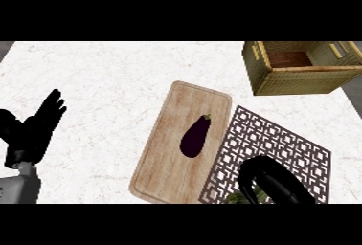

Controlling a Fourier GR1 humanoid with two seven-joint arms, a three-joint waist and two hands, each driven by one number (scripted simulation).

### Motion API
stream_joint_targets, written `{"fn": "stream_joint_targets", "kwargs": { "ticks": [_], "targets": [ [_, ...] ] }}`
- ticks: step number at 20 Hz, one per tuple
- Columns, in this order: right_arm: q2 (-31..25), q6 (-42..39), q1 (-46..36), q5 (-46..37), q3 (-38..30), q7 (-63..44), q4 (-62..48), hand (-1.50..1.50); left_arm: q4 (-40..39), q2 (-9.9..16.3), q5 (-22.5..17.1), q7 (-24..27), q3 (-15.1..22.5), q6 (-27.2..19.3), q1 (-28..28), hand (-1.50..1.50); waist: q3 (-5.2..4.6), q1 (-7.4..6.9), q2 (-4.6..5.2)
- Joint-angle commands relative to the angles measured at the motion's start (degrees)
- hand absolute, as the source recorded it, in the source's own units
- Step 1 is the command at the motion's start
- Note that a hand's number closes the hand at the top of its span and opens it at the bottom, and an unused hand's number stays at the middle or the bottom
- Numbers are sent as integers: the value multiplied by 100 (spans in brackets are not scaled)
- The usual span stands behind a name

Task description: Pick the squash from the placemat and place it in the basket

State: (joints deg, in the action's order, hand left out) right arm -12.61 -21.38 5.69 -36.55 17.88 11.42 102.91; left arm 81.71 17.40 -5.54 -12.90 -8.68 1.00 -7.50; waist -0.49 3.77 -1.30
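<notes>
No writing or labels can be read anywhere. The green squash (244, 197) lies on the brown lattice-patterned placemat (297, 153) at the near edge of the white marbled counter (106, 86), with the right hand (272, 184) curled over it, fingers wrapping it. Beside the placemat, a rounded wooden cutting board (170, 162) carries a glossy dark purple eggplant (196, 136). The woven basket (297, 79) stands at the far right corner. The left hand (39, 127) rests spread at the left edge.
</notes>
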Motion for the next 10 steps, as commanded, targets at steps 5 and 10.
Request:
{"fn": "stream_joint_targets", "kwargs": {
  "ticks": [5,10],
  "targets": [
    [1039,-25,670,392,390,-2122,3404,150,22,6,-24,19,-24,38,-30,0,22,-106,47],
    [1250,-386,26,397,286,-4048,4533,150,-88,52,32,-223,46,21,-533,0,25,-240,114]
  ]
}}
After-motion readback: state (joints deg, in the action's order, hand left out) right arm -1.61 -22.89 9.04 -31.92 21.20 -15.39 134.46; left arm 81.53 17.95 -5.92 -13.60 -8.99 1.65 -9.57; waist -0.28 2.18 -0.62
